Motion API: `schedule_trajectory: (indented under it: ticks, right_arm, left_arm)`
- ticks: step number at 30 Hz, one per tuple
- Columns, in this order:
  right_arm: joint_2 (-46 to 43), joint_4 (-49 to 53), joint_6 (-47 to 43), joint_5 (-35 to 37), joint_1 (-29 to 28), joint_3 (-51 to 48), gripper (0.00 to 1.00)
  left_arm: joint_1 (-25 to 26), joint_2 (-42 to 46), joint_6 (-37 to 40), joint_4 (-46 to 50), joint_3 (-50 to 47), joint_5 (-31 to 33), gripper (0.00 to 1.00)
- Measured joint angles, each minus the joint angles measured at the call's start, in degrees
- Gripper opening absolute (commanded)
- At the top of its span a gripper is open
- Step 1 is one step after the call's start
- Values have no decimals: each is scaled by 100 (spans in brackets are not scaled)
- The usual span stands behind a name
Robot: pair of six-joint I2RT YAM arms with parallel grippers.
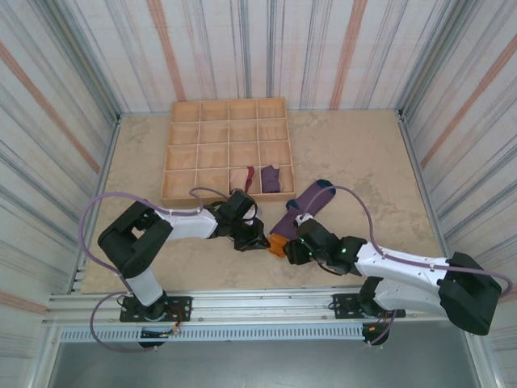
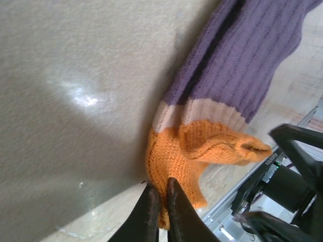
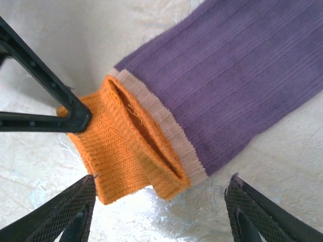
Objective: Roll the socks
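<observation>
A purple sock [image 1: 297, 208] with an orange cuff [image 1: 277, 243] and a teal toe [image 1: 324, 185] lies flat on the table, just in front of the tray. My left gripper [image 1: 263, 240] is shut on the cuff's edge [image 2: 171, 161], its two black tips [image 2: 161, 190] pinching the orange knit. My right gripper [image 1: 291, 251] stands open. Its fingers [image 3: 75, 209] straddle the near end of the cuff [image 3: 128, 151] without touching it. The purple body [image 3: 227, 85] stretches away from it. The cuff's mouth gapes slightly.
A wooden tray [image 1: 226, 121] of compartments stands at the back. One near-row compartment holds a tan and red sock [image 1: 249, 178], the one beside it a dark purple sock [image 1: 271, 178]. Striped walls enclose the table on three sides.
</observation>
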State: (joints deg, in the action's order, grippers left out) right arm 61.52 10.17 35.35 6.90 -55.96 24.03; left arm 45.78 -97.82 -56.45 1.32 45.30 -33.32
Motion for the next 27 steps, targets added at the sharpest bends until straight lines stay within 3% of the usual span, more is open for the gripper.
schedule_trajectory:
  ticks: [5,12,19,27]
  right_arm:
    - [247,-369,-92,-142,-146,0,81]
    - [533,-741,-337,-422,-157,2,82]
    - [894,-752,-605,-345,-205,105,76]
    - [1165,-629,-761,439,-656,306,64]
  left_arm:
    - [-2,-7,-87,-52,0,-160,0]
    - [-81,-210,-249,-251,4,-428,0]
    - [-186,-304,-494,-553,50,-732,0]
    - [-197,-372,-662,-743,98,-916,0]
